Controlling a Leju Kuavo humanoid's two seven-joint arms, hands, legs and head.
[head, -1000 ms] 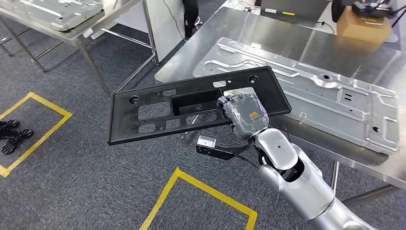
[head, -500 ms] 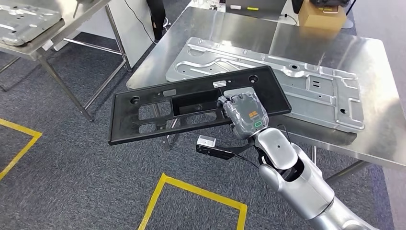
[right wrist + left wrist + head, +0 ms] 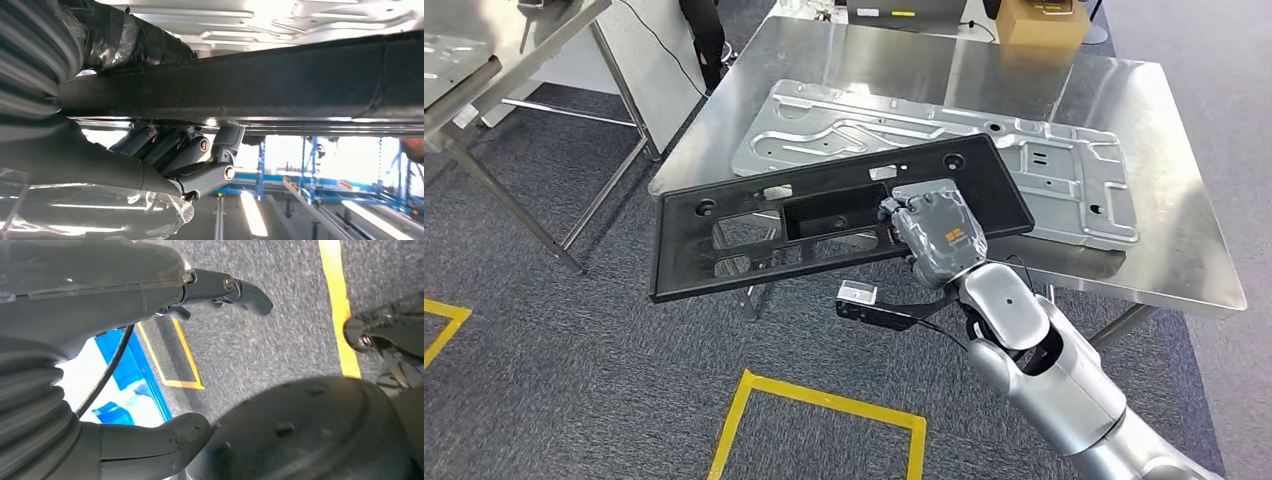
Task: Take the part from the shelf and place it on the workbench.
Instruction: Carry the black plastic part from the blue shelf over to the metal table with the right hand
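Right hand [image 3: 936, 237] grips the black part [image 3: 824, 215] at one spot near its right end, fingers closed around its edge, holding it in the air, its far edge over the worktop [image 3: 1184, 200]. Left hand [image 3: 150, 290] hangs open, holding nothing. Held off-centre, the long part could tilt or slip, or land on the metal panel [image 3: 1044, 165] beyond.

Bright overhead light, glare on steel workbench [image 3: 1124, 150], blurred wrist views.
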